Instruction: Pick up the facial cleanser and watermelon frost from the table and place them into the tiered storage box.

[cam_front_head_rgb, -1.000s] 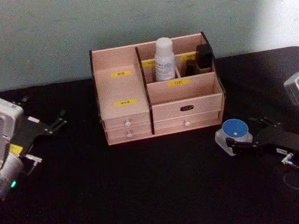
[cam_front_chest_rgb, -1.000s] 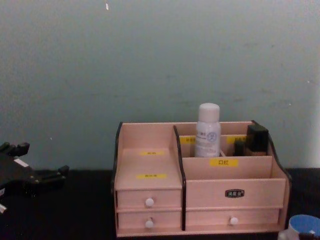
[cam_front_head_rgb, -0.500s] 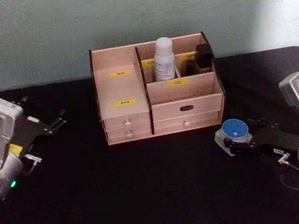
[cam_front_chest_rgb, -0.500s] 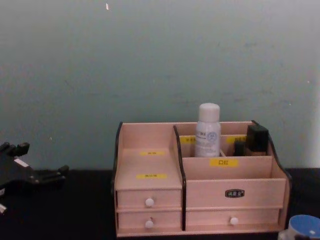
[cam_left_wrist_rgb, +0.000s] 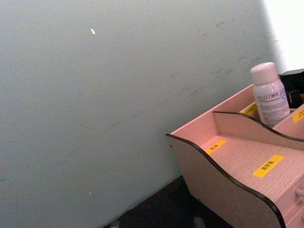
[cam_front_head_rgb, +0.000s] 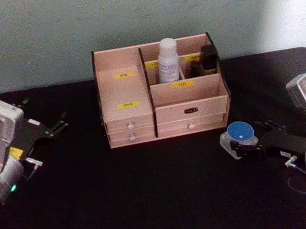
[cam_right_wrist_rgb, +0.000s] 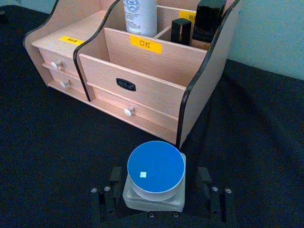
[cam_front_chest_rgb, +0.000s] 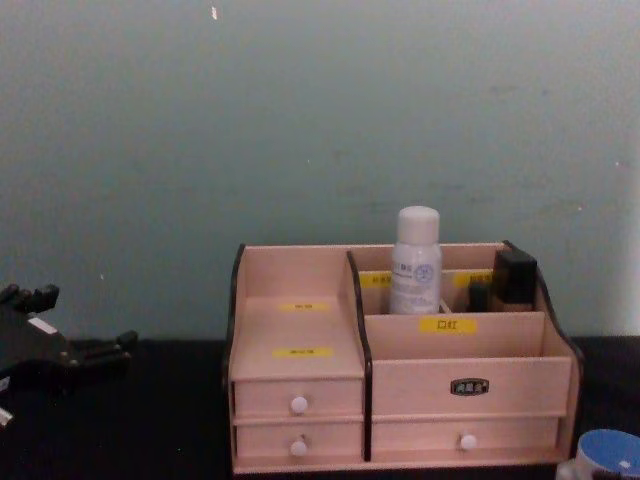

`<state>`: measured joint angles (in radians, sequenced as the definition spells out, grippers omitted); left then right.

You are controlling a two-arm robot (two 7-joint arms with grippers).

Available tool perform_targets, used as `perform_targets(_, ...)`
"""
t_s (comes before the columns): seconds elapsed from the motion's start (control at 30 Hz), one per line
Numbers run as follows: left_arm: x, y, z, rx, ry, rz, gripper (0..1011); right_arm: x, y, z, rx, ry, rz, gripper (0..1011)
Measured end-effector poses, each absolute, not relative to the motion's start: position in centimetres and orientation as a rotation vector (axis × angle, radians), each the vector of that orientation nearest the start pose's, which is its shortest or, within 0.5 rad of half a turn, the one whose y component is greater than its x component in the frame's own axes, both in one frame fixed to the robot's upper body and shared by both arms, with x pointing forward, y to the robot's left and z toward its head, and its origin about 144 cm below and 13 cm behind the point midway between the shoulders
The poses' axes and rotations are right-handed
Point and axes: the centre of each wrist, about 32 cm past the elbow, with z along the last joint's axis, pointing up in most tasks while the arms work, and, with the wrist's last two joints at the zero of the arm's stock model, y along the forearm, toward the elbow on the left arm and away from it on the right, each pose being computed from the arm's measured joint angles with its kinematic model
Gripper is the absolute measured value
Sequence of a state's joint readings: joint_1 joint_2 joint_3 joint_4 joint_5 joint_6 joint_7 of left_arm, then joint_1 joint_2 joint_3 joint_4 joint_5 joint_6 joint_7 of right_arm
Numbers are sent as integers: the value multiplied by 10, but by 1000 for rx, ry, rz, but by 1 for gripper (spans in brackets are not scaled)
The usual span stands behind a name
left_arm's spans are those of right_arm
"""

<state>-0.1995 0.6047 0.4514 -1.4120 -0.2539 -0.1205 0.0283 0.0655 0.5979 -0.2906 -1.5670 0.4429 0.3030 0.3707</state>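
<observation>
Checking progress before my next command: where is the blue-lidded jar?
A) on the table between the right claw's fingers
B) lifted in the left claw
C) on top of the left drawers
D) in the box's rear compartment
A: the blue-lidded jar rests on the black table, with the right claw open around it.

Dim scene; bright glare washes the wall (cam_front_head_rgb: 291,5) at right.

Your left gripper (cam_front_head_rgb: 59,123) sits at the left edge of the head view, at mid-height, with its fingers spread. Its arm angles down toward the lower left corner. Your right gripper (cam_front_head_rgb: 241,139) lies low at the right, pointing left, jaws apart. Its arm runs toward the lower right corner.
</observation>
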Motion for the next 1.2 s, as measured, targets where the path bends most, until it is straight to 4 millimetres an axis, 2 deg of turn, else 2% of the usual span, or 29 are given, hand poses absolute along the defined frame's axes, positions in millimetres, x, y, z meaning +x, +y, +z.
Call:
perform_targets(1.1,489,310,1140,304,-285,1248,1001,464,-319,1158,-399,224,-964,1003)
perform_targets(1.2,489,310,1140,305,-285,1248,1001,464,-319,1158,-399,224,-964,969)
